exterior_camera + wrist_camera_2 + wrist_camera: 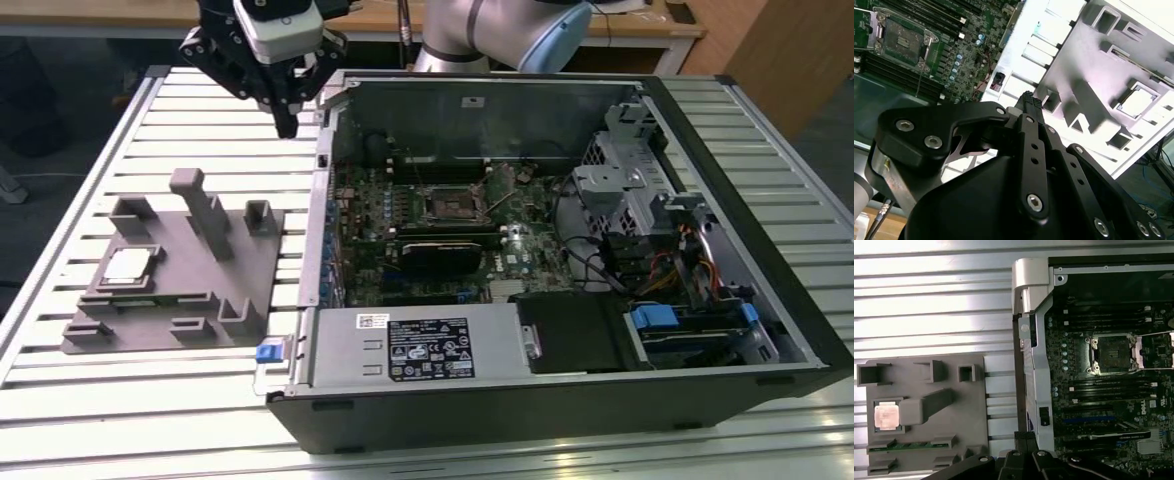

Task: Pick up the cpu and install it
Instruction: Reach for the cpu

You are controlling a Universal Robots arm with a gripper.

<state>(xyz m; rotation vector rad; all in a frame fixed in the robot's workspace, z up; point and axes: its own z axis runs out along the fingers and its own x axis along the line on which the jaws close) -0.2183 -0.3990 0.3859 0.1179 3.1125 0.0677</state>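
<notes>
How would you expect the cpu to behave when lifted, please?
The cpu looks thin and flat, so probably light and stiff. Its shiny metal top may be slippery. Recessed in the grey holder, it likely won't slide if nudged.

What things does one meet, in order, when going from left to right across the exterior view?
cpu → gripper → motherboard socket → metal drive cage
</notes>
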